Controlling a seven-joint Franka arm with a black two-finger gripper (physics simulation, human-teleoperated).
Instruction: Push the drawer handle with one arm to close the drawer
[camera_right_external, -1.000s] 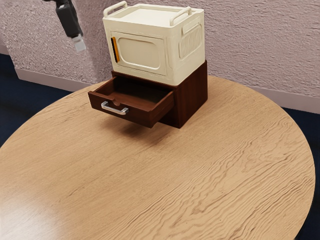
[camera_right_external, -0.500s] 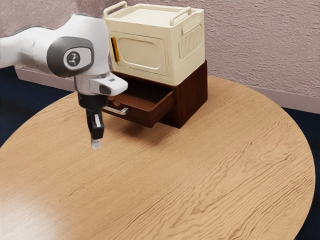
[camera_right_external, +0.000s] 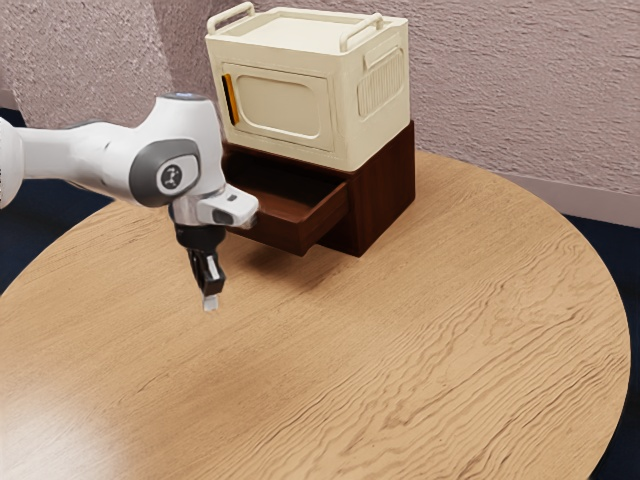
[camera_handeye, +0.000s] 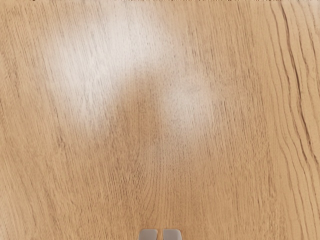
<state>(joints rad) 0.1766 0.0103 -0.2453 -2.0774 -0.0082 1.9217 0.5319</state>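
Note:
My gripper points down over the table, in front of the drawer and lower than its front panel, touching neither. Its two fingertips stand close together in the wrist view, where the gripper is shut with nothing held. The dark brown drawer is pulled well out of its wooden cabinet. My hand and wrist cover the left part of the drawer front in the exterior view, and the metal handle is hidden behind them.
A cream box with two top handles and an orange-and-black latch rests on the cabinet. The round wooden table extends in front of the cabinet and toward the exterior view's right. A textured wall rises behind.
My arm has swung down in front of the drawer from high at the exterior view's upper left, then shifted slightly lower and rightward. The drawer has not moved.

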